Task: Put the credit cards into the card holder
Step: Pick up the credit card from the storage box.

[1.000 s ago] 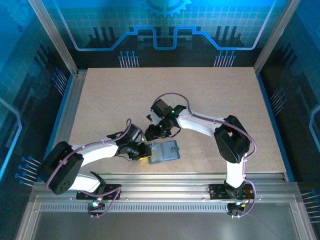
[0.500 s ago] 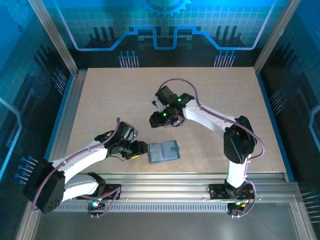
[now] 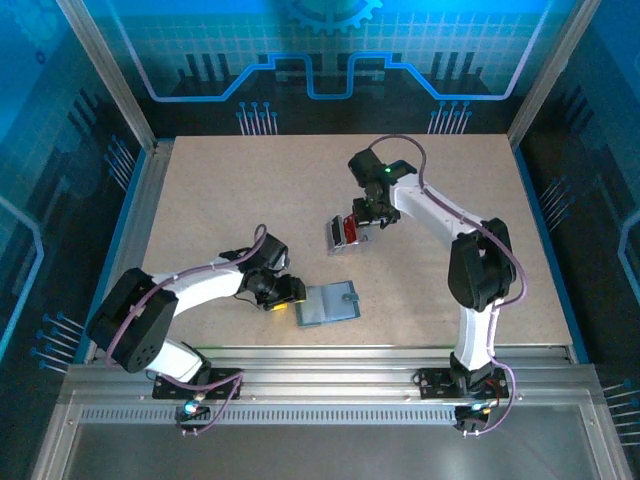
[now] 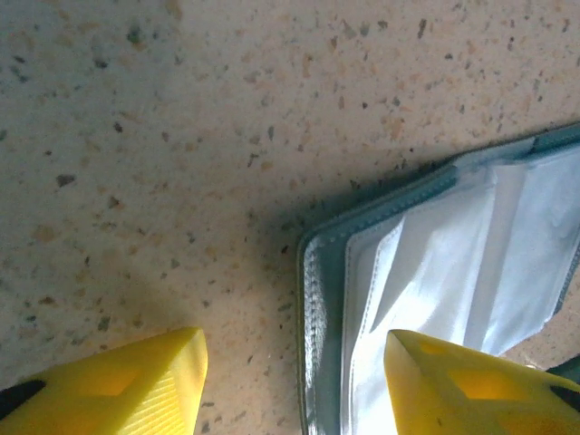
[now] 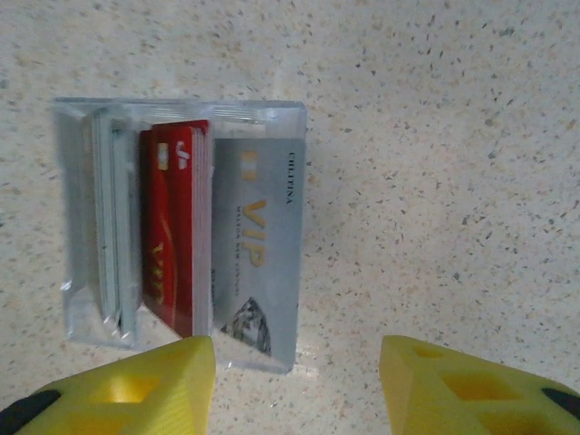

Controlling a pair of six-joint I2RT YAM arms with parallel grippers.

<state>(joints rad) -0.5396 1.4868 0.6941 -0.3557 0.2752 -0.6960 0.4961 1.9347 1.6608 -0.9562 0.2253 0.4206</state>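
Slate blue-grey and lying flat, the card holder (image 3: 328,304) rests on the speckled tan table (image 3: 230,190). Its small tab clasp (image 3: 350,297) is on the upper face, toward the right side. In the left wrist view you see the holder's stitched corner, with a paler, whitish lining spread out inside the blue-grey border.

Your left gripper (image 3: 287,296) is at the card holder's left edge, low over the table. Its yellow fingers (image 4: 127,381) stand wide apart. One is over bare table just beside the holder and the other is over the holder's pale lining. The stitched corner lies in the gap between them, and they grip nothing.

The credit cards (image 3: 346,232) are apart from the card holder, on its far side from the arm bases. They lean side by side in a clear stand (image 5: 272,113). In the right wrist view you can pick out red cards (image 5: 177,227) in the middle of the stand. Next to them is a silver-grey card (image 5: 258,245) with VIP in gold lettering. At the stand's other end are thin pale sheets; you cannot tell whether these are cards or dividers.

Your right gripper (image 3: 362,224) hangs just past the stand, farther from the card holder than the cards are. Its yellow fingers (image 5: 136,385) are spread wide and hold nothing, and one edge of the stand reaches the gap between them.
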